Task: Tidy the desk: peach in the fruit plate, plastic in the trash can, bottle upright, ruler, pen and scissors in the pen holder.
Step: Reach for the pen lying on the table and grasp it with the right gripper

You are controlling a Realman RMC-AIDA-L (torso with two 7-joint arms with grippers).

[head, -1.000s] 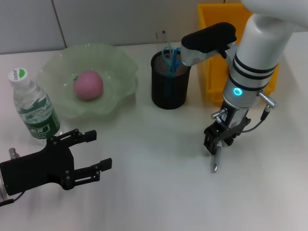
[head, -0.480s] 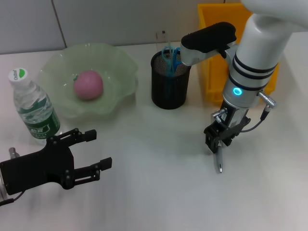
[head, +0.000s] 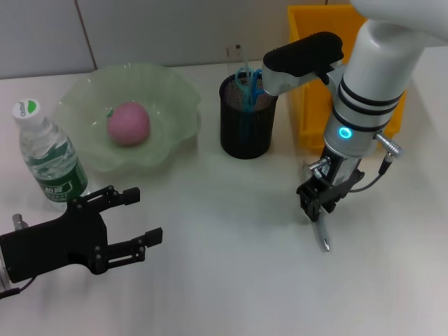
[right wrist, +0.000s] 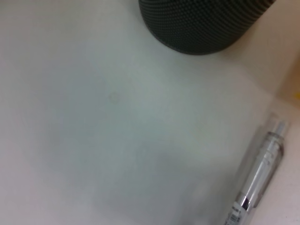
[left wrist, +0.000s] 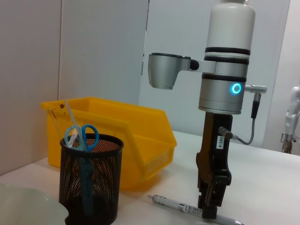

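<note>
A clear pen point(head: 320, 234) lies flat on the white table, and shows in the left wrist view point(left wrist: 178, 205) and right wrist view point(right wrist: 260, 178). My right gripper point(head: 318, 210) points straight down on it, fingers closing around its barrel at table level; it also shows in the left wrist view point(left wrist: 208, 211). The black mesh pen holder point(head: 245, 119) holds blue scissors point(head: 248, 78) and a clear ruler point(head: 234, 54). The pink peach point(head: 128, 123) sits in the green fruit plate point(head: 175, 91). The bottle point(head: 45, 157) stands upright. My left gripper point(head: 145, 217) is open and empty at front left.
A yellow bin point(head: 308, 42) stands behind the right arm, close to the pen holder. The pen holder point(right wrist: 201, 23) is a short way from the pen. No plastic scrap shows on the table.
The pen's near tip has swung rightward under the right gripper, which stays over it. The left arm has not moved.
</note>
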